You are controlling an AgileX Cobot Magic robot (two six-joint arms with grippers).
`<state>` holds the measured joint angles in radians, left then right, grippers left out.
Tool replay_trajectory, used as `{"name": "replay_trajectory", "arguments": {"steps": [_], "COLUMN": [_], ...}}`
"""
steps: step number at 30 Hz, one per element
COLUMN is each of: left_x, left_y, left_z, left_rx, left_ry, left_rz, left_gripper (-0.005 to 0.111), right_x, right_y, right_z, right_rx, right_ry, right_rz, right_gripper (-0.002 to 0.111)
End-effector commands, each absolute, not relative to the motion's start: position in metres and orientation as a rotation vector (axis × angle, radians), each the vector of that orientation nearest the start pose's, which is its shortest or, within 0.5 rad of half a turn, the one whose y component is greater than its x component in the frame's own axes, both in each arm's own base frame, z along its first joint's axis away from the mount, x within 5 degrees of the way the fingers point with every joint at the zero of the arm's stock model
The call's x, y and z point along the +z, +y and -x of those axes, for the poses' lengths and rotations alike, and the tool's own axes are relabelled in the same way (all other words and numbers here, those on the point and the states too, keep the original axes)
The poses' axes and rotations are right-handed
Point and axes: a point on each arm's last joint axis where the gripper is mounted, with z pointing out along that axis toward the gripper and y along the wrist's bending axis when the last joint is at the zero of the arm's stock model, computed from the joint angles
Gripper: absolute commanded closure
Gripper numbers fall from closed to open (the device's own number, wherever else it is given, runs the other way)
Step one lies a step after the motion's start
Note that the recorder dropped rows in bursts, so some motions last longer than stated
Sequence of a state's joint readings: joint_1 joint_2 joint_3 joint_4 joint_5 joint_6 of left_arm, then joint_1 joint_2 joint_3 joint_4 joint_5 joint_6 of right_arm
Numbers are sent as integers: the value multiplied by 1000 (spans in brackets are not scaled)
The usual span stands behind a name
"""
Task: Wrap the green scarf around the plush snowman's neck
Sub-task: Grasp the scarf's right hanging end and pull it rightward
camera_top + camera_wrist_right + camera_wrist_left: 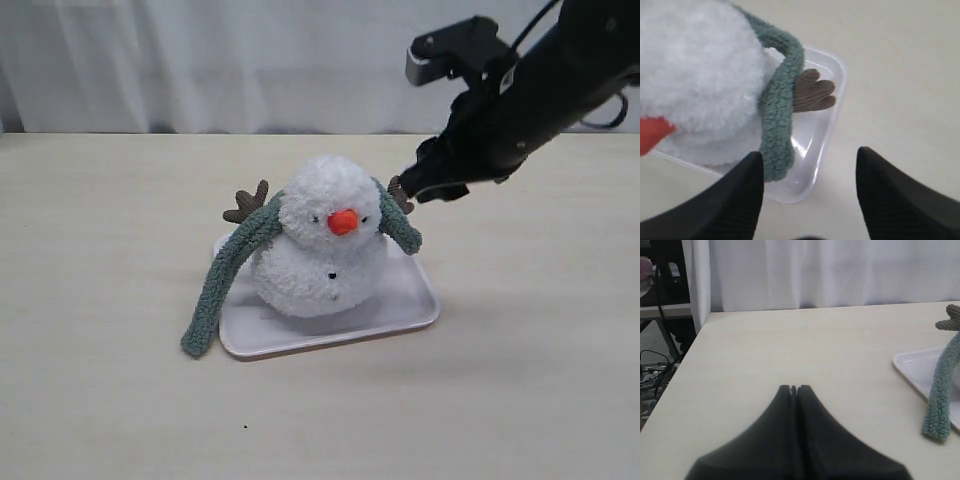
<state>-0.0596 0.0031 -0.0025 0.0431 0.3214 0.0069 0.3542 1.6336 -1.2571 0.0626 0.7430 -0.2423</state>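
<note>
The plush snowman [325, 245] stands upright on a white tray [410, 305], with orange nose and brown twig arms. The green scarf [225, 275] is draped behind its neck: a long end hangs down the left side onto the table, a short end [400, 228] hangs on the right. My right gripper [425, 185] hovers open just right of the snowman's head, nothing between its fingers; its wrist view shows the scarf's short end [780, 130] and a twig arm [812, 92] beyond the tips [810, 157]. My left gripper [794, 388] is shut and empty, over bare table left of the tray, out of the exterior view.
The pale wooden table [120, 380] spreads around the tray. A white curtain [200, 60] hangs behind. The table's left edge [685, 355] shows in the left wrist view, with cables and a stand beyond it.
</note>
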Motion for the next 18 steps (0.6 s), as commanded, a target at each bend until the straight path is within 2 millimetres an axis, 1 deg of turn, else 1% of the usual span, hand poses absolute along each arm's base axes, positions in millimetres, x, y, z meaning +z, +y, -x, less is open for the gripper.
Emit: {"name": "replay_trajectory", "arguments": {"steps": [1,3,14,18], "left_x": [185,185,185,185], "left_y": [-2,-2,-2,-2], "left_z": [-54,-54,-54,-54], "left_rx": [0,0,0,0], "left_ry": [1790,1790,1790,1790], "left_rz": [-84,-84,-84,-84], "left_gripper": [107,107,107,107], "right_x": [254,249,204,192], "right_y": [133,136,141,142], "right_z": [-330,-332,-343,-347], "right_rx": [185,213,217,214], "right_ry": [2379,2378,2498,2518], "right_rz": [841,855,906,907], "right_gripper": [55,55,55,57]}}
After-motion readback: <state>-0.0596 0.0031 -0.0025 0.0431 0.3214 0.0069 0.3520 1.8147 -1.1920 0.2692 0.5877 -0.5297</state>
